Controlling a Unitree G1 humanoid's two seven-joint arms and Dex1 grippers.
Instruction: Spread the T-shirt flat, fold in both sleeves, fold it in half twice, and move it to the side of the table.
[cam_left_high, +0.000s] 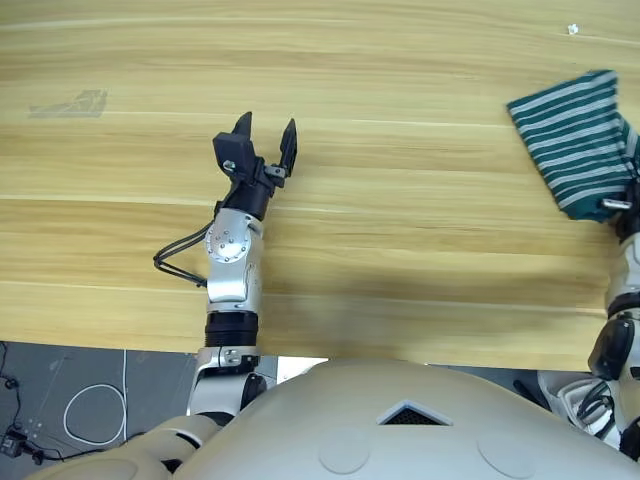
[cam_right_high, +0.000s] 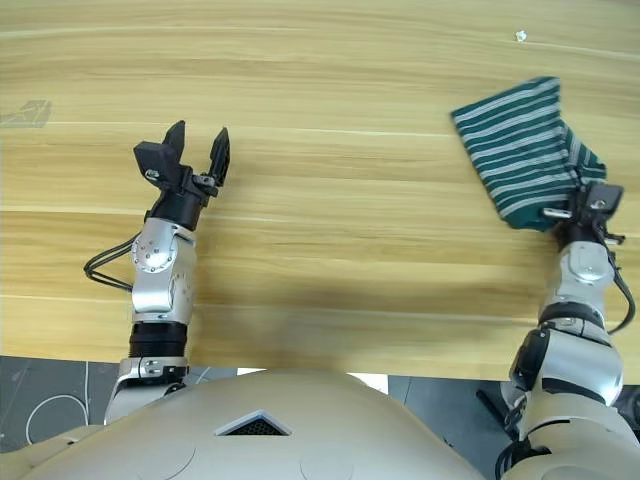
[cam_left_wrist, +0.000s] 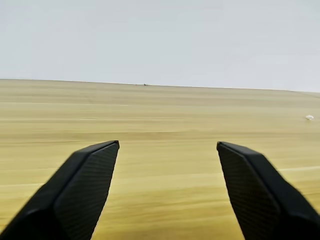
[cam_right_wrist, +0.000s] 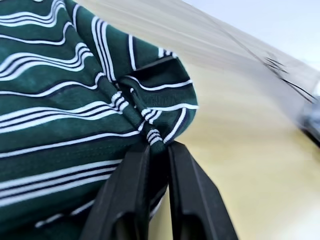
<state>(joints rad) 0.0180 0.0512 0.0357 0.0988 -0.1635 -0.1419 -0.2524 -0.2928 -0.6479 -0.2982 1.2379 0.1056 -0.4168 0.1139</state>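
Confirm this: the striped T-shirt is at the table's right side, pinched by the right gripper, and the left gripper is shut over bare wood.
One error: the left gripper is open, not shut; the left wrist view shows its fingers spread over the table. The rest holds: the right gripper pinches the T-shirt.

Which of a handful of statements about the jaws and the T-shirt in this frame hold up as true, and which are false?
1. The right jaws are shut on a bunched edge of the T-shirt. True.
2. The left jaws are holding a sleeve. False: they stand open and empty, well away from the cloth, with only bare table between them.
3. The T-shirt lies spread flat in the middle of the table. False: it is a folded bundle at the robot's right side of the table.
4. The T-shirt is dark green with thin white stripes. True.
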